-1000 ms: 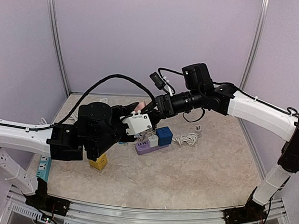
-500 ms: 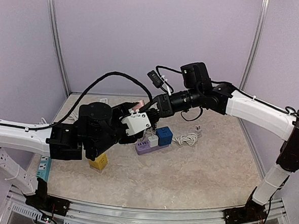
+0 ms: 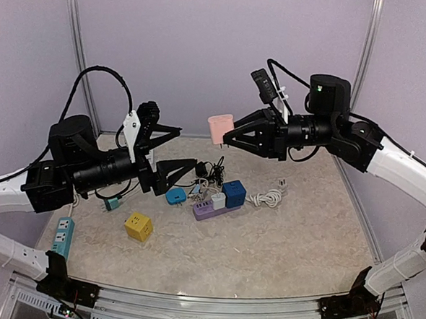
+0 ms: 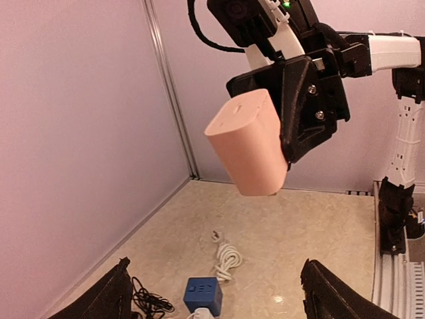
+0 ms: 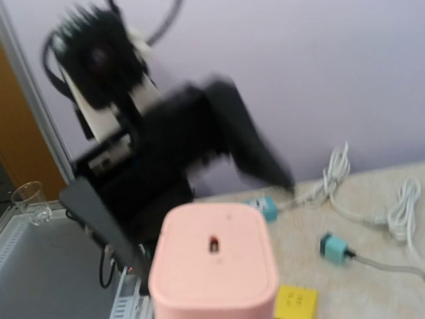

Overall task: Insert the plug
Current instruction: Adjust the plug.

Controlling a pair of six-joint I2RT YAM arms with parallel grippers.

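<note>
Top external view: the marbled table (image 3: 294, 244) takes up the floor of the pale-walled cell. The two arms reach in from either side and face each other above its far half. The right arm (image 3: 401, 160) stretches leftward, and the left arm (image 3: 12, 190) points right at a lower height.

The right gripper (image 3: 231, 135) is clamped on the pink plug (image 3: 220, 129), holding it in the air well above the table, over the clutter at its middle. The left gripper (image 3: 187, 146) stands wide apart with nothing between its fingers, near the plug but clear of it. In the left wrist view its two fingers (image 4: 335, 296) sit at the bottom corners, and the plug hangs above them, tilted, pinched by black pads on its right side. The right wrist view shows a small slot in the plug's rounded face, with the left gripper blurred behind it.

On the table a purple power strip (image 3: 211, 211) lies slantwise at the centre, with a blue cube adapter (image 3: 233, 193) and a white plug (image 3: 218, 200) seated on it. A teal power strip (image 3: 63, 236) lies at the left near edge. A yellow cube socket (image 3: 139, 226) sits apart, left of the purple strip. A coiled white cord (image 3: 266, 199) lies just right of the blue cube, and a tangle of black cable (image 3: 214, 170) lies behind it. A teal plug (image 3: 175, 195) rests just left of the purple strip.
</note>
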